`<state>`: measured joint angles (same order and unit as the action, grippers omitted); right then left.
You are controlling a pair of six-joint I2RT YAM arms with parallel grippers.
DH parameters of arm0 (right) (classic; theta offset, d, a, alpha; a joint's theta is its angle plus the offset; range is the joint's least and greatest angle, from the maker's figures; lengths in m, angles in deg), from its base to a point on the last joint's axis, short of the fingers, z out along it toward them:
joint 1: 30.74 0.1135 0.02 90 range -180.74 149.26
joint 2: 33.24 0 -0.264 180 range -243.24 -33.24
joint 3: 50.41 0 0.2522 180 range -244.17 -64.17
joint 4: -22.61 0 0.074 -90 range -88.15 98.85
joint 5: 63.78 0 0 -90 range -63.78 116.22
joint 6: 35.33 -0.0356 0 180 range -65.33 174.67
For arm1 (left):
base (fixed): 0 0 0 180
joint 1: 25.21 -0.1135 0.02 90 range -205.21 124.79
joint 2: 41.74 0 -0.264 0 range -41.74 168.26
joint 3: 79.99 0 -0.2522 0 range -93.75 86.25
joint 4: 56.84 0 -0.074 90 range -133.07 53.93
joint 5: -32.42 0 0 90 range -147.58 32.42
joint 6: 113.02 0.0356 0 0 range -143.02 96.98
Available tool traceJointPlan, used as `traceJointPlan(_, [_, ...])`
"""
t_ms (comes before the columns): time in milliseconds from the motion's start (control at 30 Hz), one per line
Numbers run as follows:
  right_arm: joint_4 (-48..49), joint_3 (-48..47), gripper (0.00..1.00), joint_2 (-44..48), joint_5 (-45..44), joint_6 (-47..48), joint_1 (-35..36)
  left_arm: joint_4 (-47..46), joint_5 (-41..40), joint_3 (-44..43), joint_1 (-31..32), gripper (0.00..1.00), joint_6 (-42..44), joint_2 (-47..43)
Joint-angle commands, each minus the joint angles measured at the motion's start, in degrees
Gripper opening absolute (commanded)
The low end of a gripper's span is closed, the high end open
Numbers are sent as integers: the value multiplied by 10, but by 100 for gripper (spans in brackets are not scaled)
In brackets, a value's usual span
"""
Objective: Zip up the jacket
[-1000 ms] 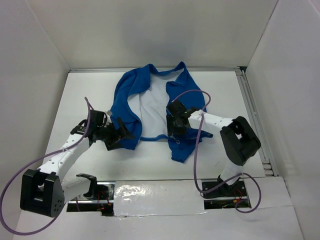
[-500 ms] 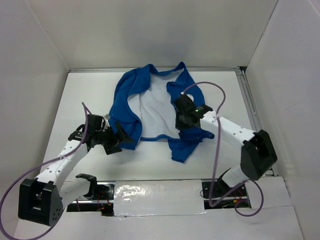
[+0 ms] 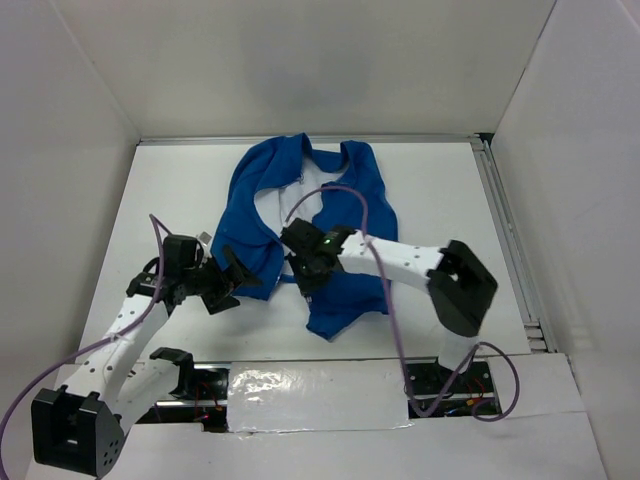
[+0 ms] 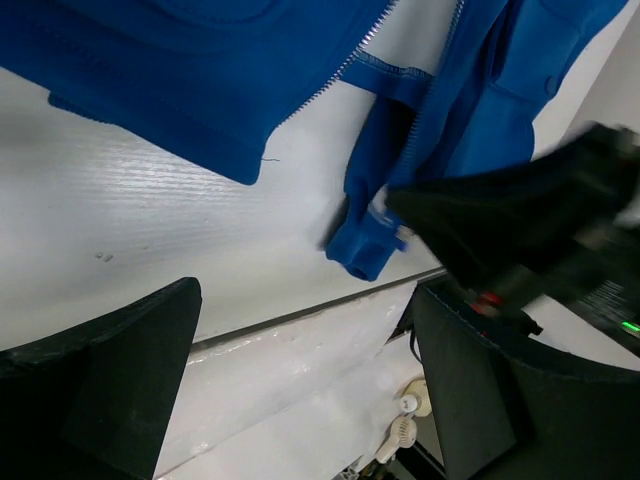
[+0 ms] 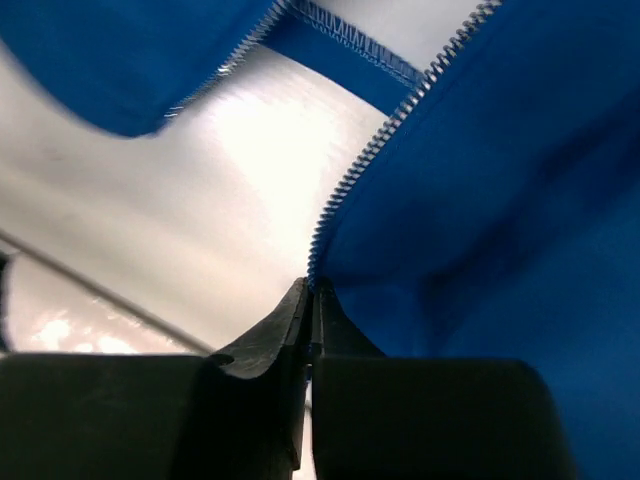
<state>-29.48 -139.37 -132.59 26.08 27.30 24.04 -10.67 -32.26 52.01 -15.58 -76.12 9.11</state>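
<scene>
The royal-blue jacket [image 3: 380, 200] lies open on the white table, with some white lining [image 3: 272, 205] showing between its front panels. My right gripper [image 3: 303, 268] is shut on the bottom of the right panel's silver zipper edge [image 5: 370, 150]. The wrist view shows the jaws [image 5: 311, 300] pinched on it, with blue fabric [image 5: 500, 180] to their right. The held panel lies close beside the left panel [image 3: 250, 220]. My left gripper [image 3: 236, 281] is open and empty at the left panel's lower corner. Its wrist view [image 4: 310, 400] shows the jacket [image 4: 200, 90] above and the right gripper [image 4: 520, 220] holding the other panel.
White walls close in the table on three sides. A metal rail [image 3: 505, 240] runs along the right edge. A shiny taped strip [image 3: 310, 385] lies at the near edge between the arm bases. Purple cables [image 3: 390, 300] loop over the right arm and the jacket.
My right gripper has pulled the right panel's zipper edge to the left, up to the left panel. My left gripper has barely moved.
</scene>
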Motion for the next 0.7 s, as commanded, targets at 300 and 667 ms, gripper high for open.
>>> traceJointPlan(300, [170,128,80,132,135,-8,30,-23,37,32,-13,99,3,-2])
traceJointPlan(667, [91,127,75,91,-77,-137,36,-59,36,14,-13,99,21,45])
